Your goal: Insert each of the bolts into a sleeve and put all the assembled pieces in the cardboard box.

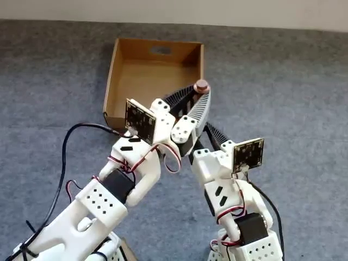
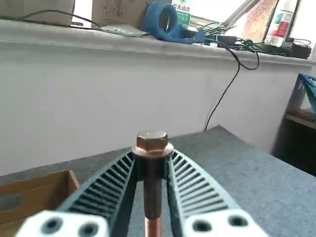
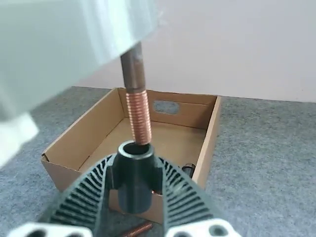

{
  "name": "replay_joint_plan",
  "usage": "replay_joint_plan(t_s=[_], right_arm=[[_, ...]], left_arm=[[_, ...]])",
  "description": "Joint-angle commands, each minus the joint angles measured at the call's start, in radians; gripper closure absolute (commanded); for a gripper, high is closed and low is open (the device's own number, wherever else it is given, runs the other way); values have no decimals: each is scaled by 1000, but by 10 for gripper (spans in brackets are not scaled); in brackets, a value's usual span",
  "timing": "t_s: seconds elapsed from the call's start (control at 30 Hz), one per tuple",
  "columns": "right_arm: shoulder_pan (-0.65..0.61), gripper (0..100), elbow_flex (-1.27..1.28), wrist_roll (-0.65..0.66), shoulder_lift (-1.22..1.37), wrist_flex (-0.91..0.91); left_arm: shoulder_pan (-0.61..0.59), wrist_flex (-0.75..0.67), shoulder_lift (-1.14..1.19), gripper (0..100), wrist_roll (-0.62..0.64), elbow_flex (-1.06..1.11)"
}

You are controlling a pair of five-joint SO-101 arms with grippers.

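Currently clamps bolt (image 2: 152, 142) upright in L gripper (image 2: 152, 157), threaded tip coaxial at mouth of sleeve (image 3: 134, 183) pinched in R gripper (image 3: 135, 165) below.

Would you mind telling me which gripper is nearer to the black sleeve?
Right. The right gripper grips the sleeve itself; the left gripper is above it, holding the bolt whose threaded end sits at the sleeve's mouth.

bolt (image 2: 152, 163): copper, upright, tip at mouth of black sleeve (image 3: 134, 177) | cardboard box (image 1: 145, 81): open
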Motion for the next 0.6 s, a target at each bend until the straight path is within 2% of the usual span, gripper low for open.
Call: replay_joint_plan(t_s=[0.0,0.2,0.47,0.57], right_arm=[[-5,993,-8,-2,-10,-30],[-5,993,-8,-2,-10,-30],[-5,993,-8,-2,-10,-30],[-5,993,-8,-2,-10,-30]], left_arm=[[-5,37,-45,992,-6,-12],[-5,227,-99,992,-6,-12],[-5,265,-104,992,-5,-13],[-4,347,-104,992,-5,-21]])
